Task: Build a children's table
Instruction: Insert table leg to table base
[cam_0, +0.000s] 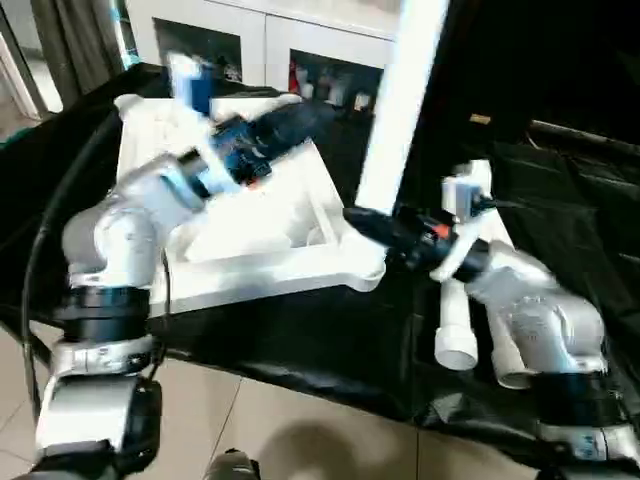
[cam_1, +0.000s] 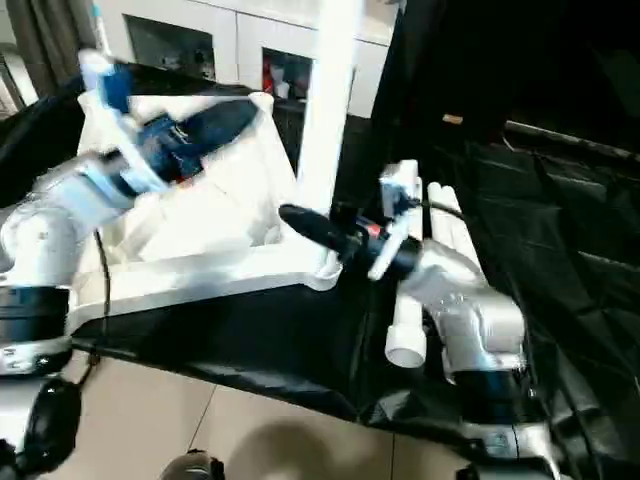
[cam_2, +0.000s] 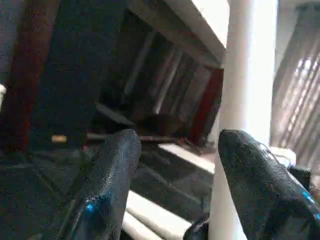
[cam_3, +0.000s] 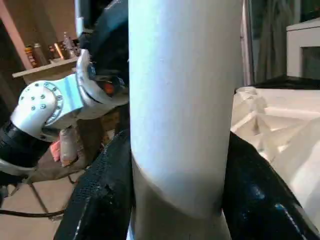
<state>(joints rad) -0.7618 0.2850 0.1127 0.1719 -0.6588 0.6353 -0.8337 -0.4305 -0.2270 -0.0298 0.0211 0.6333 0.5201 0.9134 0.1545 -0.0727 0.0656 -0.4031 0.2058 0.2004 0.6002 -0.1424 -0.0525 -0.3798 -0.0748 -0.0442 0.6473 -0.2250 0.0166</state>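
Black-draped work table (cam_0: 560, 200) is carrying tabletop (cam_0: 290, 270) underside-up; right gripper (cam_0: 375, 222) is clamping upright leg (cam_0: 400, 100) at near corner socket, left gripper (cam_0: 285, 130) is hanging released above

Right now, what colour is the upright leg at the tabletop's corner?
White, plain and unpatterned. The leg shows best in the right wrist view.
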